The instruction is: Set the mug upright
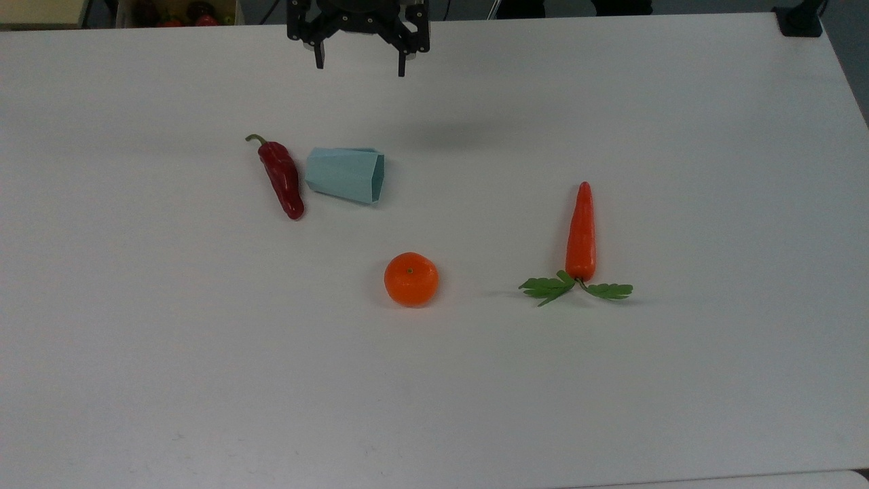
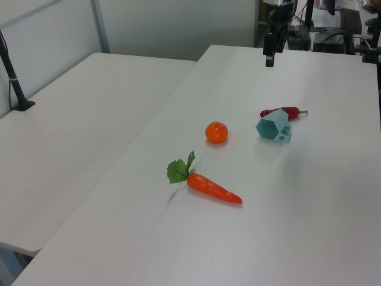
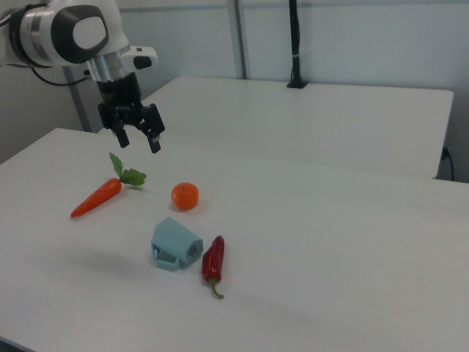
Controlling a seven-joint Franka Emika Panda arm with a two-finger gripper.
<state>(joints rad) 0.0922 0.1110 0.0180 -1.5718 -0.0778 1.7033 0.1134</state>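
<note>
Toppled mug (image 2: 273, 128) beside red chili pepper (image 2: 283, 112)

Gripper (image 1: 359, 66) hanging in the air above the table (image 1: 475, 380), fingers pointing down and spread wide apart, nothing between them. In the top view, sits over the table's far edge, black fingertips reaching just inside that edge. In the right view (image 3: 138, 139), held well clear of the table top, a white and grey arm (image 3: 62, 33) coming in from the right view's upper left and bending down through a dark wrist to the black jaws. In the left view (image 2: 269, 58), seen edge-on as a narrow dark shape above the table's far end.
</note>
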